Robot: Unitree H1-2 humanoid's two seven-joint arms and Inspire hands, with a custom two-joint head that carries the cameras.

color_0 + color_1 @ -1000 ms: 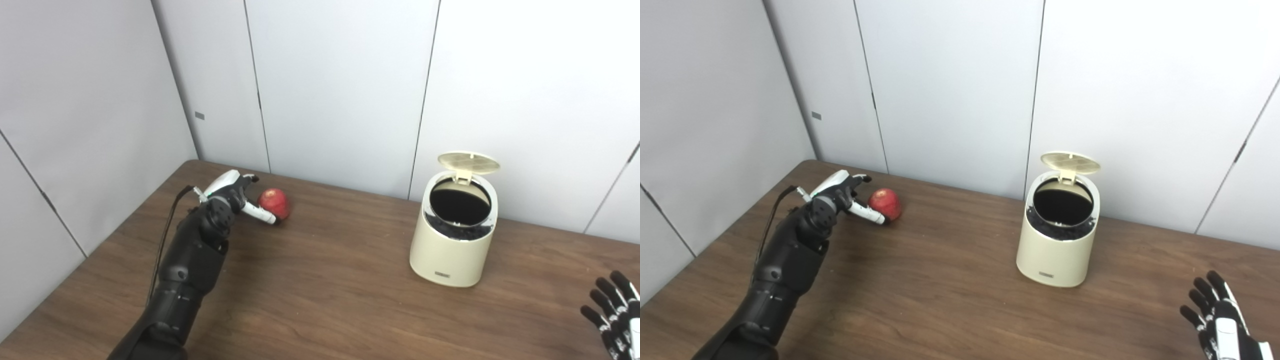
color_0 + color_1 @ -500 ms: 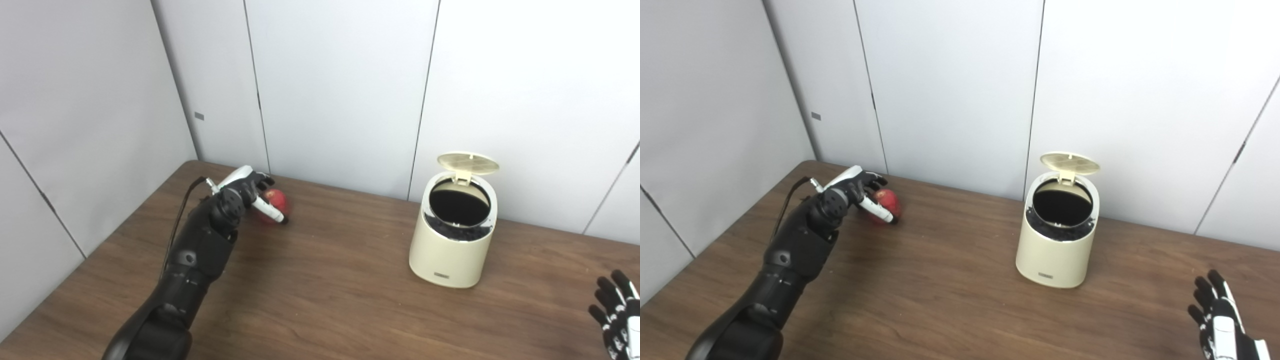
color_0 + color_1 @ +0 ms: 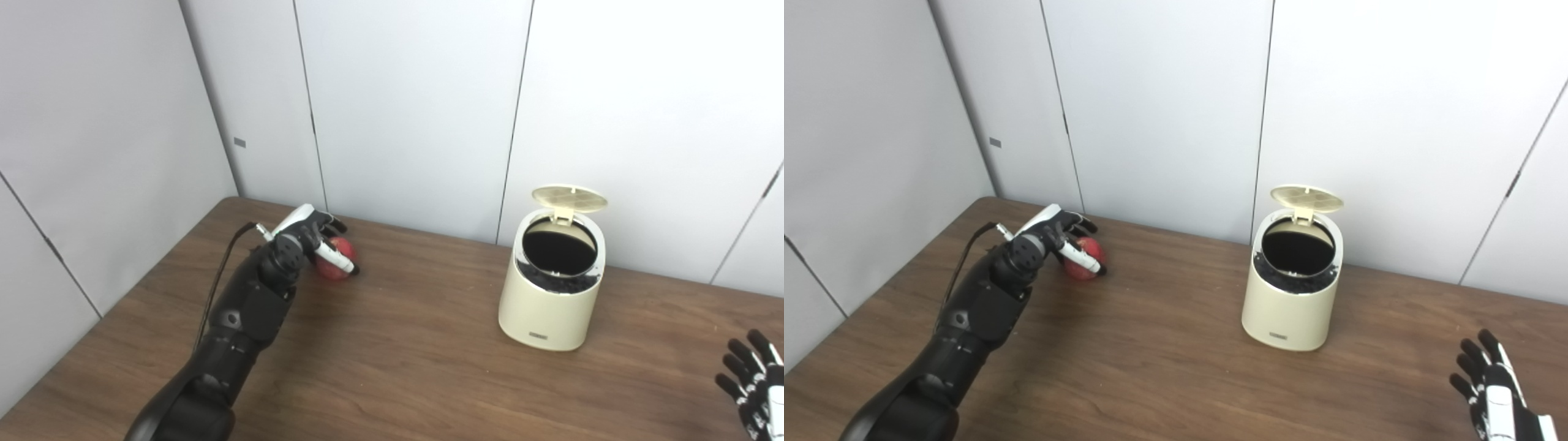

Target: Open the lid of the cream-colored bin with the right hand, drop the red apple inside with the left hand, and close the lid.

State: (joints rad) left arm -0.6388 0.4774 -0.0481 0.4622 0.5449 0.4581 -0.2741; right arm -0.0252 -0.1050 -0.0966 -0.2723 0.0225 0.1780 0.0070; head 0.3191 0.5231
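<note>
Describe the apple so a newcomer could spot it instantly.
On the brown wooden table, look to the far left corner near the grey wall panels. The red apple sits there with the left hand curled around it, the only red thing in view, well apart from the cream-colored bin.

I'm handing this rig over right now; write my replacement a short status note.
Left hand: curled around the red apple on the table; a firm grip can't be confirmed.
Right hand: open, empty, at the near right edge.
Cream-colored bin: upright, lid up, opening clear.
Done: lid opened.
Left: lift the apple, drop it in, close the lid.
</note>
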